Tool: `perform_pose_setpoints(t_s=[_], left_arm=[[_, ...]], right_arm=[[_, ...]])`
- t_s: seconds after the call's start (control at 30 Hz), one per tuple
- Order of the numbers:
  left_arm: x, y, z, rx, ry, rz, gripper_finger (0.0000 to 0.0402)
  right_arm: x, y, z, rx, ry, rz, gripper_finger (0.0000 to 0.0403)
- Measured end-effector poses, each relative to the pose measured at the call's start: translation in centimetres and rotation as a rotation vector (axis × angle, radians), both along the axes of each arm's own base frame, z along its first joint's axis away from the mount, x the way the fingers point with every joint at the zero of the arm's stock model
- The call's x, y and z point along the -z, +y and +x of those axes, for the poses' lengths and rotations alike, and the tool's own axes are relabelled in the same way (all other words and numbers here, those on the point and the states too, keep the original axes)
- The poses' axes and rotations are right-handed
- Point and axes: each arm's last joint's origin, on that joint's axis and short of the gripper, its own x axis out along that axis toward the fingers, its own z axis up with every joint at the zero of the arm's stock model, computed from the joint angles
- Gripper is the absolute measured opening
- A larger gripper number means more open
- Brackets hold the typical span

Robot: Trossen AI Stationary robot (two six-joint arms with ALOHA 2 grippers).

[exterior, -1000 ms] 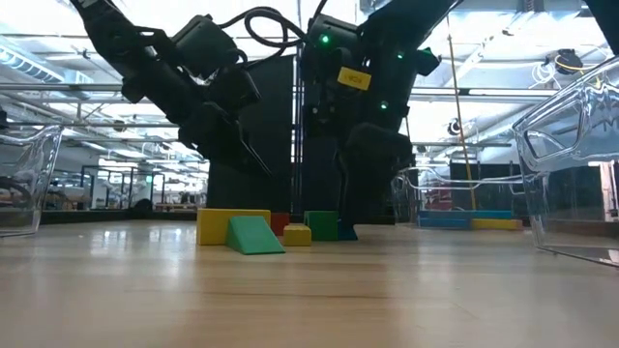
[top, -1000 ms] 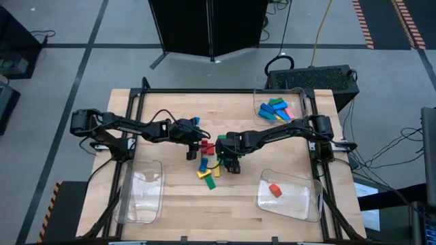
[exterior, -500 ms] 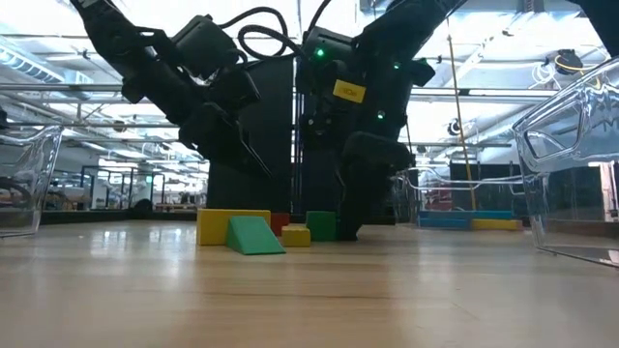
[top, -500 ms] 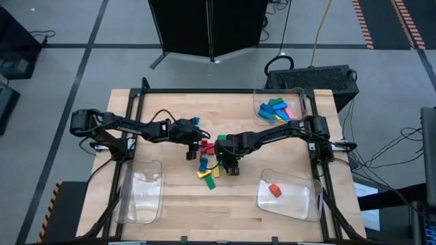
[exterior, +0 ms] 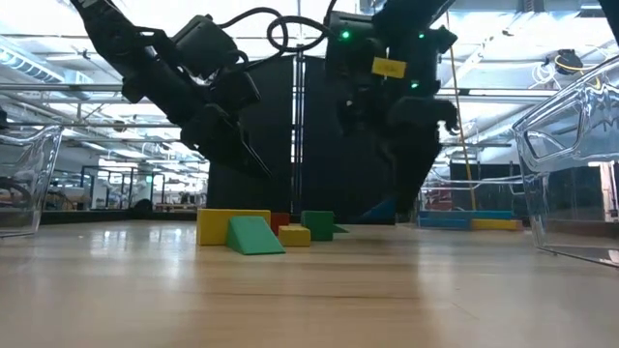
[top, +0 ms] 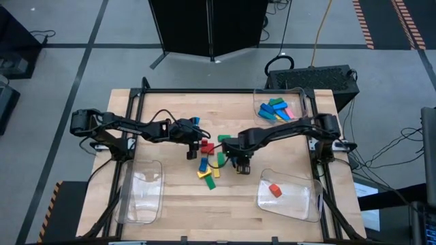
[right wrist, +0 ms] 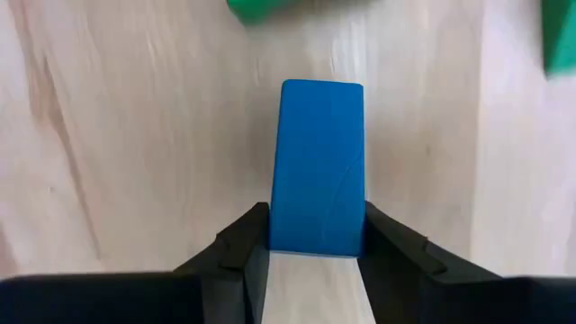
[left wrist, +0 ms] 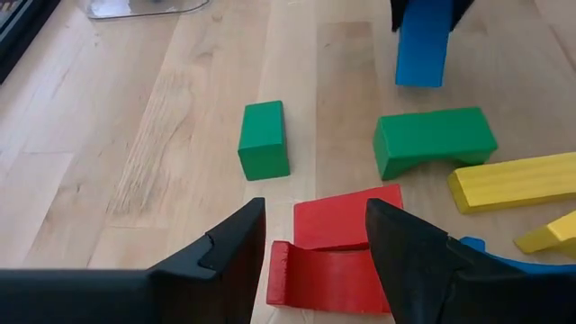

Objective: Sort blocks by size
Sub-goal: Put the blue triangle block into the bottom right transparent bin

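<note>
Pale wooden counter (top: 170,102) carries three clear trays (top: 141,192) around a loose heap of blocks (top: 208,167) at its middle. Right gripper (right wrist: 317,236) has its jaws clamped on a blue block (right wrist: 319,166) (plain, smooth-faced), lifted off the wood in the low view. Left gripper (left wrist: 313,236) hovers, jaws parted, over two red blocks (left wrist: 335,256); only its wrist view shows them clearly.

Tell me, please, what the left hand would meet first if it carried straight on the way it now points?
Most likely the red blocks: the left hand hangs open right over them, one finger to either side. How much gap remains is hard to judge.
</note>
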Motion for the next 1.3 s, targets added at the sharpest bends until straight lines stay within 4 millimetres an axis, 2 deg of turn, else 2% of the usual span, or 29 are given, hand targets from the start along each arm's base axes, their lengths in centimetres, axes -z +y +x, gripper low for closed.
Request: perform_pose_setpoints(t_s=[0.23,0.5,0.73,0.87,1.03,1.3], left_arm=[[0.0,0.0,0.0,0.000,0.000,0.000,0.0194],[0.0,0.0,0.0,0.000,0.000,0.000,0.0194],[0.0,0.0,0.0,0.000,0.000,0.000,0.0194],[0.0,0.0,0.0,0.000,0.000,0.000,0.0194],[0.0,0.0,0.0,0.000,-0.001,0.000,0.0194],[0.0,0.0,0.0,-0.001,-0.001,0.000,0.0194]], right_arm=[[-2.3,0.7,-1.8,0.042,0.050,-0.001,0.0130],[-6.7,2.6,-3.7,0.047,-0.076,-0.004,0.0130],[-10.8,4.3,-7.2,0.129,-0.159,-0.040,0.0130],[-12.5,5.5,-9.3,0.196,-0.172,-0.008,0.0130],[-13.6,7.4,-11.5,0.243,-0.174,0.000,0.0130],[-13.3,11.6,-13.7,0.264,-0.131,0.024,0.0130]])
